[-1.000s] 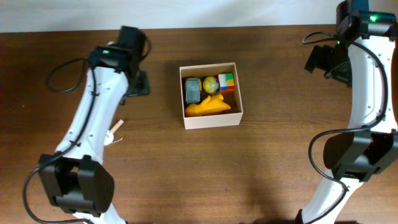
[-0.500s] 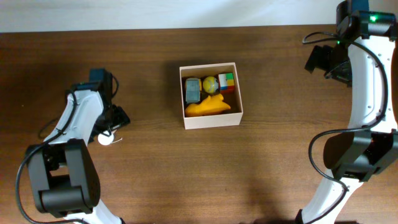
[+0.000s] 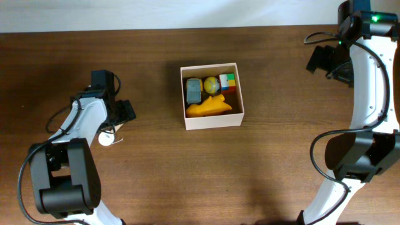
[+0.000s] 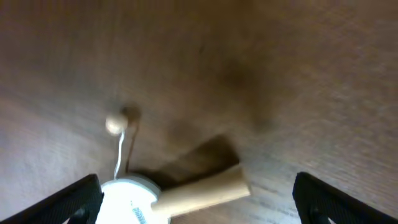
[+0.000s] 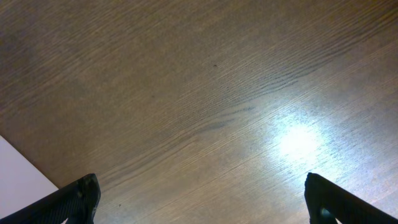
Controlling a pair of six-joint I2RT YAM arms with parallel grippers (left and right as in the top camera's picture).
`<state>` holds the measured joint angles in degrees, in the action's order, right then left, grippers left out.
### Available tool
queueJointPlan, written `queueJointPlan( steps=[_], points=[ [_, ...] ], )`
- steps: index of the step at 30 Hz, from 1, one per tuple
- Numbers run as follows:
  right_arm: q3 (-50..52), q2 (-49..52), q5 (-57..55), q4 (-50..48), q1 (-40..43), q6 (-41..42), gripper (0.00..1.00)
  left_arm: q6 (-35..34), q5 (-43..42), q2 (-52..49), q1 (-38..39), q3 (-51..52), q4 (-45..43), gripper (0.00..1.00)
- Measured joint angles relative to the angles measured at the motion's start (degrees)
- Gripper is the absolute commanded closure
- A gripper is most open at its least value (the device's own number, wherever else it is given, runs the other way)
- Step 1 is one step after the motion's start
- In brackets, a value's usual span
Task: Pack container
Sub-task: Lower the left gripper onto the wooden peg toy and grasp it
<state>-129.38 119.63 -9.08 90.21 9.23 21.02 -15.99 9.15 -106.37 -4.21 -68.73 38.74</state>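
The container point(image 3: 215, 120), a square box with white walls and tan inside, sits mid-table. It holds a grey toy point(image 3: 194, 90), a yellow ball point(image 3: 211, 84), a colourful cube point(image 3: 227, 82) and a yellow-orange toy point(image 3: 211, 107). A small wooden toy with a white disc, a wooden handle and a bead on a string point(image 3: 110, 137) point(image 4: 180, 193) lies on the table at the left. My left gripper point(image 3: 120, 113) point(image 4: 196, 202) is open, just above this toy, which lies between its fingers. My right gripper point(image 3: 324, 60) point(image 5: 202, 199) is open and empty over bare wood at the far right.
The wooden table point(image 3: 262, 162) runs to a pale wall strip along the back edge. A white corner shows at the lower left of the right wrist view point(image 5: 18, 177).
My left arm swung from near the box back and down to the left, over the wooden toy, then shifted slightly right. The right arm has not moved.
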Motion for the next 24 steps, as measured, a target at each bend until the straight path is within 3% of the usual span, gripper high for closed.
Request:
queueJointPlan(
  steps=[13, 21, 24],
  points=[
    [0.0, 0.0, 0.0, 0.0, 0.0, 0.0, 0.01, 25.6, -1.9, 0.0, 0.0, 0.2, -2.7, 0.0],
    [0.0, 0.0, 0.0, 0.0, 0.0, 0.0, 0.01, 31.7, -5.4, 0.0, 0.0, 5.2, -8.7, 0.04],
    [0.0, 0.0, 0.0, 0.0, 0.0, 0.0, 0.01, 32.4, -6.0, 0.1, 0.0, 6.8, -10.6, 0.11]
  ],
)
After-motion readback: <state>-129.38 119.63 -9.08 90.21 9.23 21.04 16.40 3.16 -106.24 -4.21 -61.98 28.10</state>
